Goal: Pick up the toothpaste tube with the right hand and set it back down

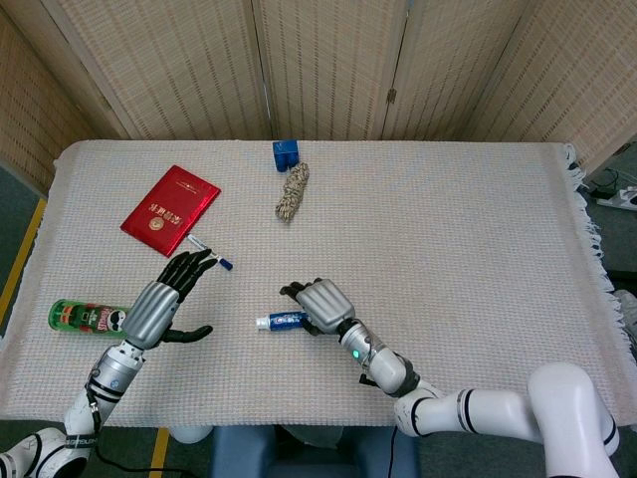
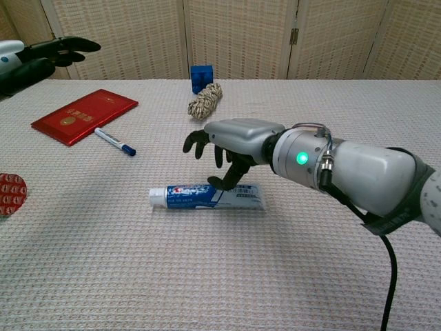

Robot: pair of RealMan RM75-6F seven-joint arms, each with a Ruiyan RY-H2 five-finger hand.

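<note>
The toothpaste tube (image 1: 284, 321) (image 2: 207, 196) lies flat on the woven tablecloth, its white cap pointing to the left in the chest view. My right hand (image 1: 323, 304) (image 2: 234, 141) hovers just over its right half with fingers spread and nothing held; one dark fingertip (image 2: 224, 183) reaches down to the tube's upper edge. My left hand (image 1: 164, 304) (image 2: 41, 55) is raised off to the left, fingers apart and empty.
A red booklet (image 1: 170, 209) (image 2: 84, 115) and a pen (image 1: 209, 252) (image 2: 114, 141) lie at the left. A chips can (image 1: 90, 318) lies near the left edge. A rope bundle (image 1: 293, 191) and a blue box (image 1: 286, 153) sit at the back.
</note>
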